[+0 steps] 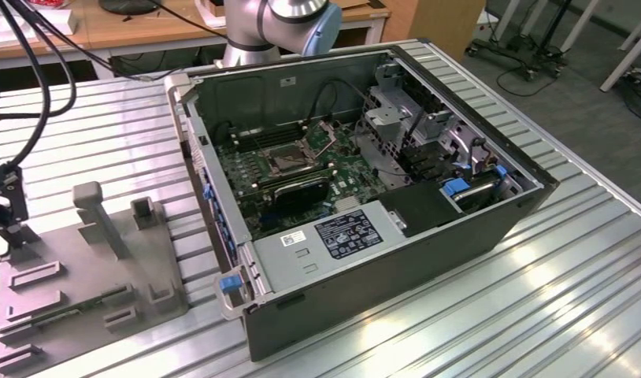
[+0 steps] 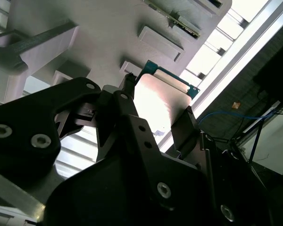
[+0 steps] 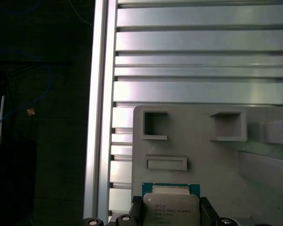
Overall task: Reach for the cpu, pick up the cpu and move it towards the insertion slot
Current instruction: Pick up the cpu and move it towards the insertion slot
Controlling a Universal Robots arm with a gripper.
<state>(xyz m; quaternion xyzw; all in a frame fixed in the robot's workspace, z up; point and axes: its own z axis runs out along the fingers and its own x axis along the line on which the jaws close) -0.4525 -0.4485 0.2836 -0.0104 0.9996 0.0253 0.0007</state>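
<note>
The cpu (image 2: 160, 101) is a flat square chip with a silvery face and a thin green rim. In both wrist views it sits between the two black fingers of my gripper (image 2: 156, 104), which press on its opposite edges. In the first wrist view the cpu (image 3: 171, 208) lies just over the grey fixture block (image 3: 203, 155), close to the block's edge. In the exterior view my gripper (image 1: 16, 232) hangs over that fixture block (image 1: 84, 276) at the far left. The insertion slot (image 1: 282, 161), a square socket with a shiny frame, lies on the motherboard inside the open computer case (image 1: 405, 260), well to the exterior view's right of the gripper.
The fixture block carries upright posts (image 1: 98, 216) and several recesses. A black heatsink-like block (image 1: 301, 193) and long memory slots (image 1: 266, 138) flank the socket. The case walls rise around the motherboard. Cables (image 1: 31, 71) hang at the left. The ribbed metal table (image 1: 572, 268) stretches to the exterior view's right.
</note>
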